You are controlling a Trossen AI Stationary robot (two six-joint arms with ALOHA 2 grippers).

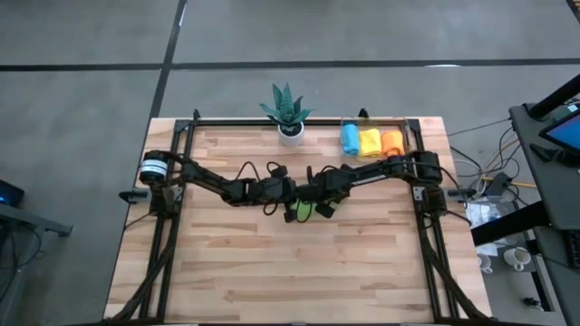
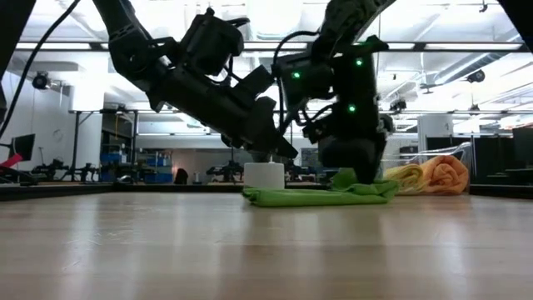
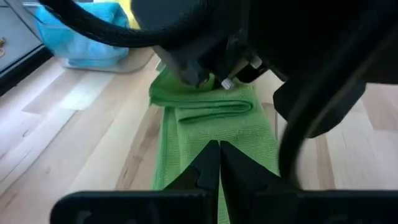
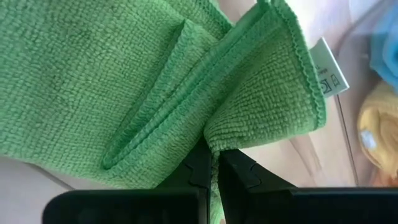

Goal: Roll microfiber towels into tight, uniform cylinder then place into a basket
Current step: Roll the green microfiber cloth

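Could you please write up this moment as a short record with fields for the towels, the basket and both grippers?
green towel: mid-table, folded into a strip, partly rolled
basket: back right of table, holds blue, yellow and orange rolls
left gripper: shut, over the flat strip
right gripper: shut, pinching a towel fold
plant: back centre

**Green towel part-folded mid-table; three rolls in the basket**

The green towel (image 3: 211, 124) lies folded into a long strip at the table's middle, one end doubled over. The clear basket (image 1: 410, 136) at the far edge holds blue (image 1: 350, 139), yellow (image 1: 370, 140) and orange (image 1: 391, 142) rolls, side by side.
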